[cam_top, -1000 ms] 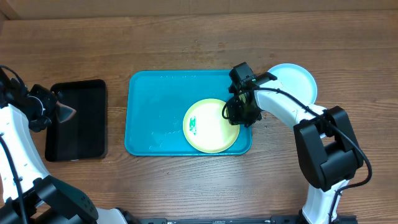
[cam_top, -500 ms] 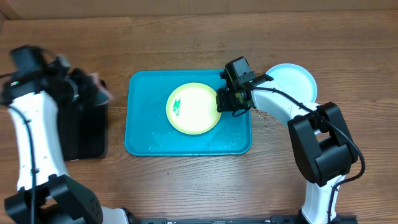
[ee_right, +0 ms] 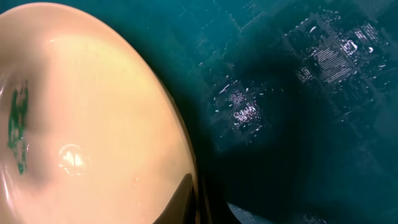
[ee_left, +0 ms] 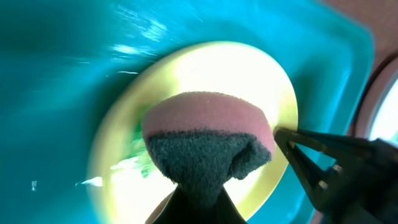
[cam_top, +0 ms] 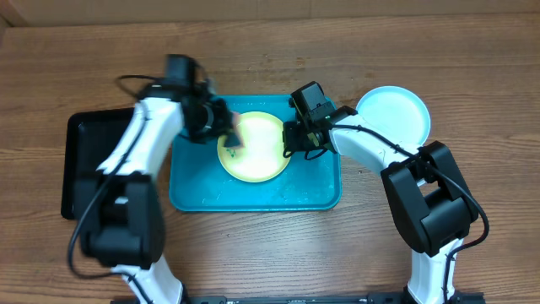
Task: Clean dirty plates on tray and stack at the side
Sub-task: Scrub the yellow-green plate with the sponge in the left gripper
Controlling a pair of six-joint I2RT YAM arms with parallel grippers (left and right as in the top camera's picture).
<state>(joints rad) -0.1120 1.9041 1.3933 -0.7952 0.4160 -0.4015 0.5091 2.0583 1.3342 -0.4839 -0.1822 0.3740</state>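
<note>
The yellow-green plate (cam_top: 257, 152) lies in the turquoise tray (cam_top: 198, 181), tilted, with a green smear at its left. My right gripper (cam_top: 293, 142) is shut on the plate's right rim; the rim shows between its fingers in the right wrist view (ee_right: 193, 199). My left gripper (cam_top: 226, 131) is shut on a pink and dark grey sponge (ee_left: 208, 143) and holds it over the plate's left side, by the smear (ee_left: 140, 158). A light blue plate (cam_top: 395, 112) lies on the table right of the tray.
A black tray (cam_top: 84, 160) sits on the wooden table left of the turquoise tray, partly under my left arm. Water droplets cover the tray floor (ee_right: 323, 56).
My left arm swung from the black tray to over the plate with the sponge. My right gripper dragged the plate left and toward the tray's back.
</note>
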